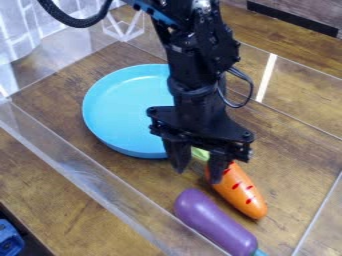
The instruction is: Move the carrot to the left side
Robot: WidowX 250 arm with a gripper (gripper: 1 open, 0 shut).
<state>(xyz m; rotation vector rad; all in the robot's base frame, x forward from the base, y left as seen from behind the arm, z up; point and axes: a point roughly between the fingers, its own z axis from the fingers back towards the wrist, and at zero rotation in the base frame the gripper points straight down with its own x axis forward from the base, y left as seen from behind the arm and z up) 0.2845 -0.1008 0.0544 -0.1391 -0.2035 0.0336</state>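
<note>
The orange toy carrot (239, 191) lies on the wooden table to the right of the blue plate, its light green top (201, 155) pointing up-left. My gripper (199, 165) points down over that leafy end, and its two dark fingers (181, 161) stand apart, one on each side of the green top. The jaws are open and hold nothing. The arm hides part of the carrot's top.
A purple toy eggplant (214, 222) lies just in front of the carrot, near the front edge. A blue plate (118, 108) sits to the left, partly behind the arm. Clear plastic walls (80, 175) border the wooden table area.
</note>
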